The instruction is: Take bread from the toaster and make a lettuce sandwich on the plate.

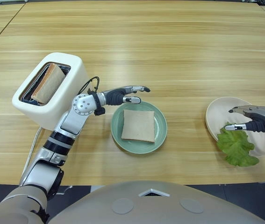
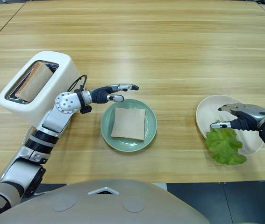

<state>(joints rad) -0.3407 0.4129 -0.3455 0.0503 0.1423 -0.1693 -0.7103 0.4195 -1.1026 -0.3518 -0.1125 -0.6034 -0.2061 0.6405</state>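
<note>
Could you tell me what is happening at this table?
The robot is building a sandwich. One bread slice lies on the green plate; a second slice stands in the toaster. Its left hand hovers open beside the plate's far rim, holding nothing. Its right hand is at the white bowl, by the lettuce leaf.

- My left hand [image 2: 110, 94] hangs at the far rim of the green plate [image 2: 105, 131], fingers stretched out and holding nothing.
- One bread slice [image 2: 129, 123] lies flat on that plate.
- A second slice [image 2: 33, 82] stands in the white toaster [image 2: 67, 70].
- My right hand [image 2: 242, 116] is over the cream bowl [image 2: 207, 109], fingers spread above the lettuce leaf [image 2: 225, 145], which drapes over the bowl's near rim.
</note>
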